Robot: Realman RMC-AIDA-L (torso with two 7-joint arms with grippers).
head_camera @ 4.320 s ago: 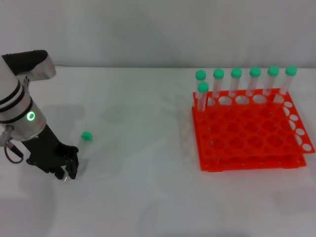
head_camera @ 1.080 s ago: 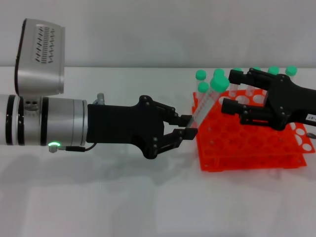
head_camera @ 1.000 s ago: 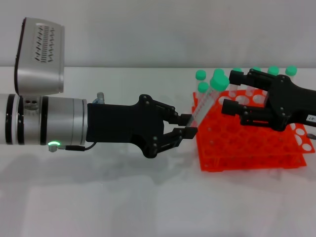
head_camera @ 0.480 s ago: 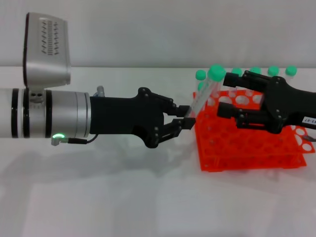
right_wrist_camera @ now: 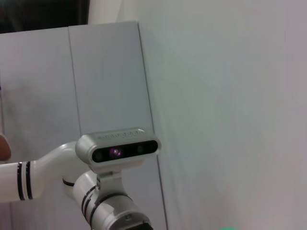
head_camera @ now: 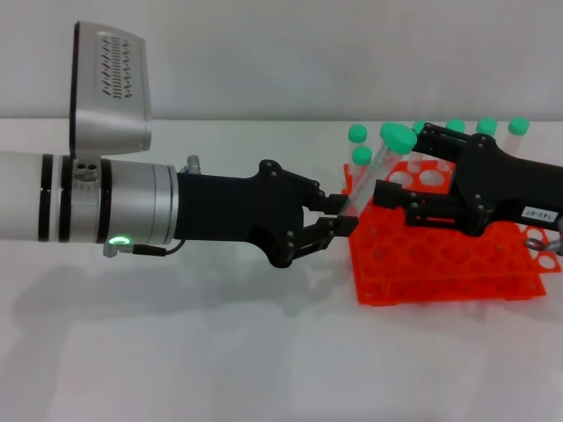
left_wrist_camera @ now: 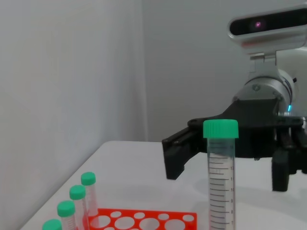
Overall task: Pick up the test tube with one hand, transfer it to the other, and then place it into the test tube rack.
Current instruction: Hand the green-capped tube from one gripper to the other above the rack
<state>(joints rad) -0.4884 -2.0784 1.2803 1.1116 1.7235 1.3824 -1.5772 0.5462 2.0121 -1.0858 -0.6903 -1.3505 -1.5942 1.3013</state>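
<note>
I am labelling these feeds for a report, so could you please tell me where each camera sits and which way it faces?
Head view: on the robot's head, looking forward and down at the table; shows the left gripper holding the test tube, the right gripper closing in, and the test tube rack.
Left wrist view: faces along the tube toward the right gripper.
Right wrist view: faces the left arm's wrist camera and the wall.
Head and left wrist views share the tube, the rack and the right gripper.

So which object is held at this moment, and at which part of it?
The test tube, held tilted by the left gripper at its lower end. The right gripper has its fingers open around the upper part, below the green cap.
</note>
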